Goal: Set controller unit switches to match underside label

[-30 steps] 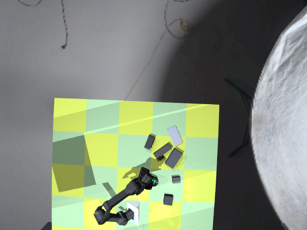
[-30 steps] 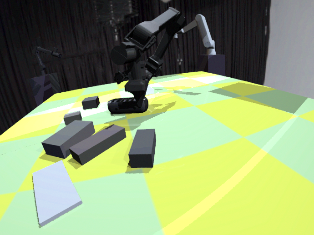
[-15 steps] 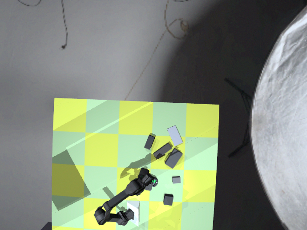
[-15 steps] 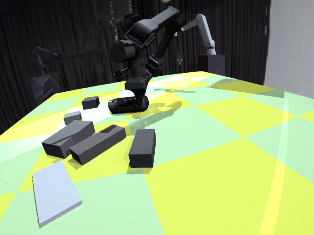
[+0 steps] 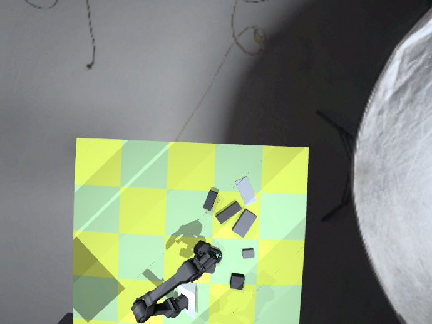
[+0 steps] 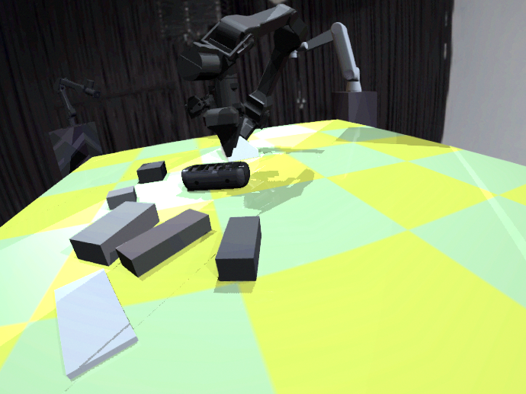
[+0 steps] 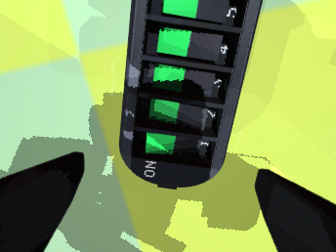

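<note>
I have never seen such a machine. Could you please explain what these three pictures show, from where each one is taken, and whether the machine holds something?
The machine is one dark robot arm ending in a two-finger gripper. One picture looks straight down from above, one looks across the bench from the side, and one comes from a camera on the arm's wrist.

On the yellow-and-green checked bench lie several grey blocks, a pale flat plate, and the dark controller unit, flat on its base, switches up. The wrist picture shows its switches numbered 1 to 5, each with a green end, near an ON mark.

The gripper hangs open just above the unit, its fingers on either side, holding nothing.
</note>
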Motion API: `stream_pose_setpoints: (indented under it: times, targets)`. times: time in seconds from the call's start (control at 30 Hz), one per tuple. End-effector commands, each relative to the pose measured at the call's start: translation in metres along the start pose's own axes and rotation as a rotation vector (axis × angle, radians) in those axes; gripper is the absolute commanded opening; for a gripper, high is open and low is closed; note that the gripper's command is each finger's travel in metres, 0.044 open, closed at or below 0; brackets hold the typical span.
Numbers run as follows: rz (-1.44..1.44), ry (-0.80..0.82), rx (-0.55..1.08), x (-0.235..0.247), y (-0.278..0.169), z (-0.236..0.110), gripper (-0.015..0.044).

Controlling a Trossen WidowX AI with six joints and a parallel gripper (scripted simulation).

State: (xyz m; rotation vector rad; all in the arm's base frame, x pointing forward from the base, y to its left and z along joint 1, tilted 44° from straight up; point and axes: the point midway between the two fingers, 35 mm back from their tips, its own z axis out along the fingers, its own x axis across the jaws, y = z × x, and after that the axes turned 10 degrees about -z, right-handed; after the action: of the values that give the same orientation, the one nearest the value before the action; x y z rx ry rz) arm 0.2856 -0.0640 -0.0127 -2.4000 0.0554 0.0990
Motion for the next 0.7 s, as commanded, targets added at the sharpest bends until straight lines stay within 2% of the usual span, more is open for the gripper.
stream_pose_setpoints:
  times: [0.0, 0.1, 0.4, 0.67]
  targets:
    - [0.037, -0.008, 0.002, -0.036, 0.024, 0.011, 0.0309]
    - [0.049, -0.01, 0.003, -0.055, 0.034, 0.019, 0.023]
    - [0.049, -0.01, 0.003, -0.055, 0.034, 0.019, 0.0]
    - [0.049, -0.01, 0.003, -0.055, 0.034, 0.019, 0.0]
